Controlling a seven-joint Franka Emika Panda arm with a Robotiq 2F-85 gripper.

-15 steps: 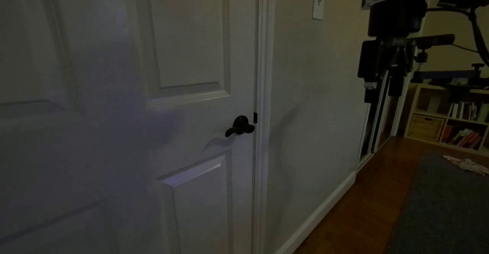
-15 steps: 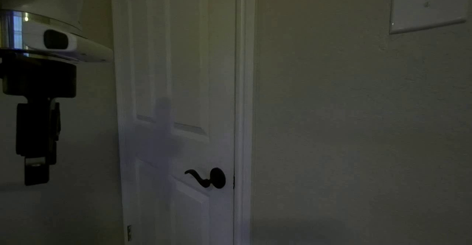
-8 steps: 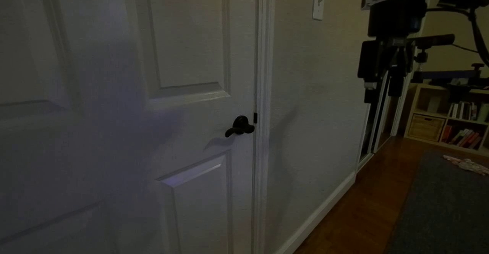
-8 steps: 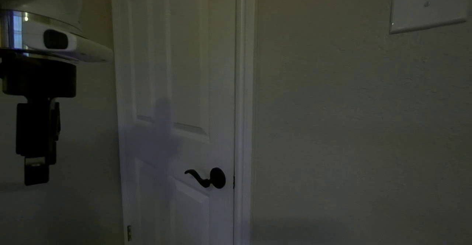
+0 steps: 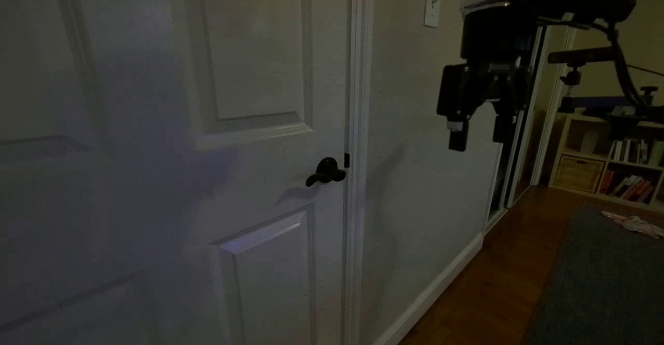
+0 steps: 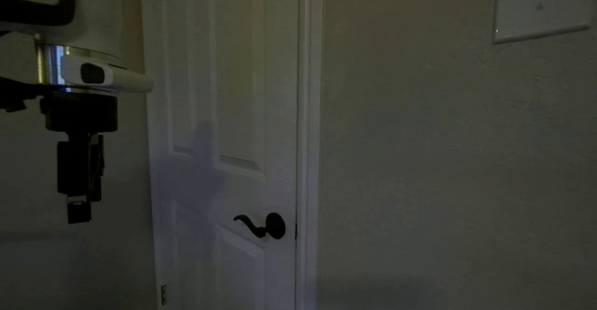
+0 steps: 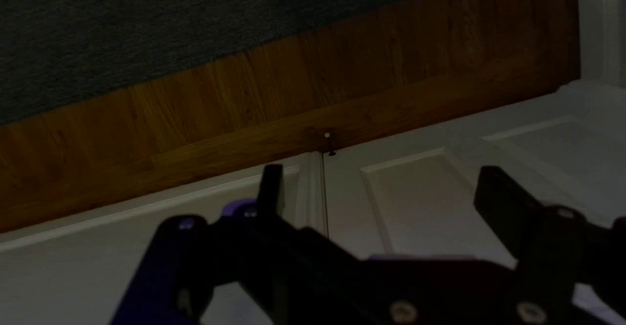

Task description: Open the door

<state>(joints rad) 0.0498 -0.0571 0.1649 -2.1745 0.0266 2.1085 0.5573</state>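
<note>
The white panelled door [image 5: 259, 174] stands shut in its frame; it also shows in an exterior view [image 6: 238, 77]. Its black lever handle [image 5: 327, 170] sits near the frame-side edge and points away from the frame; it also shows in an exterior view [image 6: 261, 226]. In the wrist view the lower door [image 7: 420, 203] shows beyond the fingers; the handle does not show there. My black gripper [image 5: 479, 134] hangs pointing down, apart from the door and handle; it also shows in an exterior view [image 6: 79, 212]. In the wrist view the gripper [image 7: 381, 183] is open, with nothing between its fingertips.
A plain wall with a light switch [image 5: 432, 2] adjoins the door frame [image 5: 360, 158]. A small door stop [image 7: 330, 145] stands at the door's foot. A dark rug [image 5: 596, 283] lies on the wood floor [image 5: 482, 293]. A bookcase [image 5: 586, 154] stands at the back.
The gripper has moved toward the door side: left in one exterior picture, rightward and smaller in the opposite one. It has turned slightly. The door and handle have not moved.
</note>
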